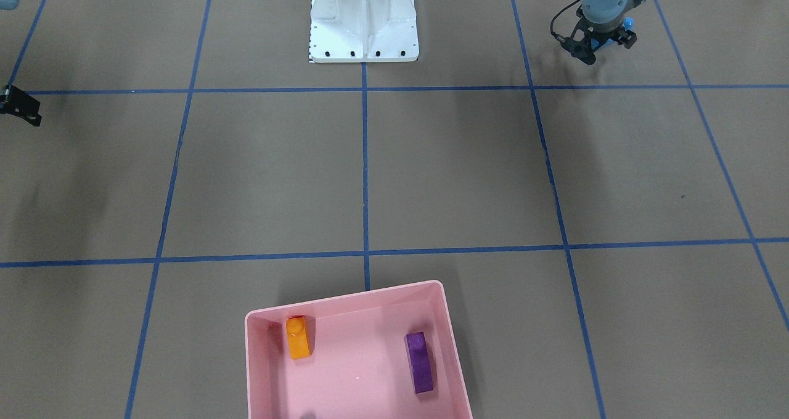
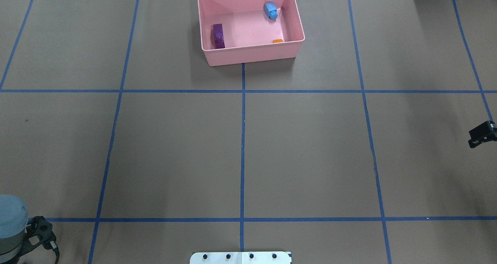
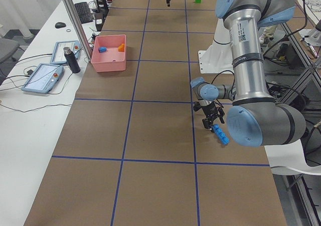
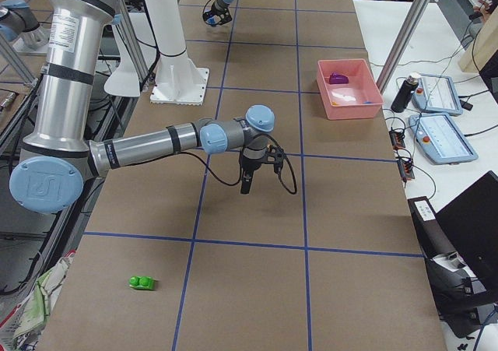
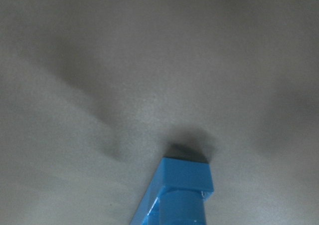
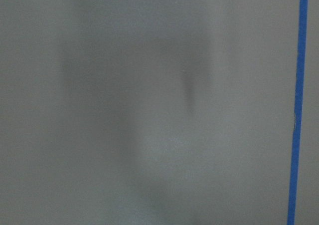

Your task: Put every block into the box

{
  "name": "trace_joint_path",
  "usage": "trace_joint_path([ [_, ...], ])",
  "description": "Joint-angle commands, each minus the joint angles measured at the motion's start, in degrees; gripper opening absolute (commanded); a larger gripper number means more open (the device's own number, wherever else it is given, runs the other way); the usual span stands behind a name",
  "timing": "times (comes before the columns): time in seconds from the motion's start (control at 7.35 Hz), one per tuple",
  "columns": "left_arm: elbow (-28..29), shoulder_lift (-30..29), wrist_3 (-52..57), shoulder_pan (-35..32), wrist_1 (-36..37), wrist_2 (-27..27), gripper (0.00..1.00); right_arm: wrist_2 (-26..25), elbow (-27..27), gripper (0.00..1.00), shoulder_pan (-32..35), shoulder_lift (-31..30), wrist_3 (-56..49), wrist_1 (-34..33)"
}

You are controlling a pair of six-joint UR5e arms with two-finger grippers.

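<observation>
- Front-facing view: the left gripper (image 1: 596, 44), upper right of the frame, is open above a long blue four-stud plastic brick (image 1: 627, 23); at bottom centre, the shallow glossy pink plastic tray (image 1: 453, 339) holds an orange one-stud brick (image 1: 299, 337) and a purple elongated brick (image 1: 419, 362).
- Overhead: a small blue one-stud brick (image 2: 270, 10) lies in the tray's upper right; the right gripper (image 2: 481, 134) sits at the right edge — whether spread or pressed together, I cannot tell.
- Right-side view: a green studded brick (image 4: 142, 283) lies on the brown paper, lower left, well apart from the tray.
- Left wrist view: the blue brick juts out at bottom centre on the paper — apparently the approach step; next, lower and grasp it.
</observation>
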Motion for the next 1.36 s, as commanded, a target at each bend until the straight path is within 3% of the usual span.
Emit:
trace_joint_path([
  [0.0,0.77,-0.18,-0.06,0.20,-0.09,0.28,0.99,-0.03,0.06,1.00,0.00,-0.18,-0.14,0.07],
  [0.14,0.86,-0.27,-0.24,0.29,-0.09,0.28,0.97,-0.03,0.06,1.00,-0.09,-0.09,-0.14,0.07],
  [0.54,0.86,-0.79,-4.63,2.14,-0.09,1.07,0.76,-0.03,0.06,1.00,0.00,-0.09,0.03,-0.02],
  [0.95,0.95,-0.79,-4.81,2.14,0.00,1.07,0.30,0.06,0.06,1.00,0.00,-0.18,0.03,-0.02],
  [1.09,0.60,-0.79,-6.38,2.05,0.00,1.07,0.08,0.06,0.06,1.00,0.09,-0.18,0.03,-0.02],
  [1.22,-0.88,-0.53,-8.57,1.96,0.09,1.42,0.00,0.06,0.06,1.00,0.17,-0.18,0.03,-0.02],
])
